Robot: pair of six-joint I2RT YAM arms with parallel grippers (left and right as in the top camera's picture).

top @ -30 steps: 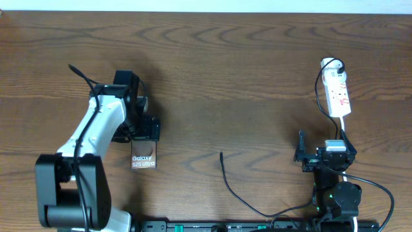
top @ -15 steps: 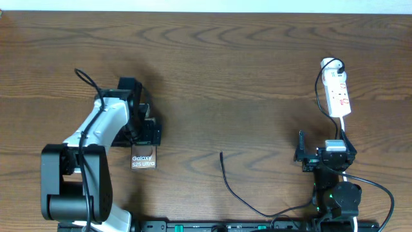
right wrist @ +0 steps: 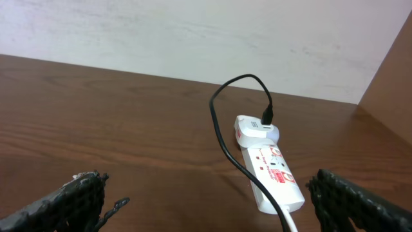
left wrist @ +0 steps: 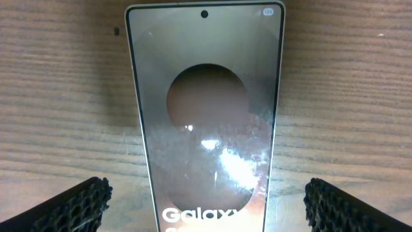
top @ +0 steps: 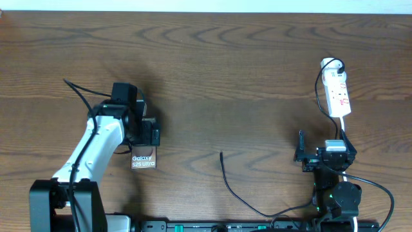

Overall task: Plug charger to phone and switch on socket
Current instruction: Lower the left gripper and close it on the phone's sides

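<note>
Left gripper [top: 148, 133] hovers spread wide, holding nothing. Phone [left wrist: 206, 116] lies flat on the table [top: 206, 64] between its fingers, ungripped. Charger [top: 235, 190] lies loose well off to its right, tip free, not plugged in. Right gripper [top: 322, 149] parked, fingers apart, empty. Socket [right wrist: 273, 171] ahead of it, well apart; switch position unreadable. My read: both steps remain.

1 phone [top: 143, 158], 1 thin black charger cable [top: 228, 183], 1 white power strip [top: 337, 95], 2 robot arms: left arm [top: 96, 138], right arm [top: 333, 177], 1 counter [top: 225, 71]
</note>
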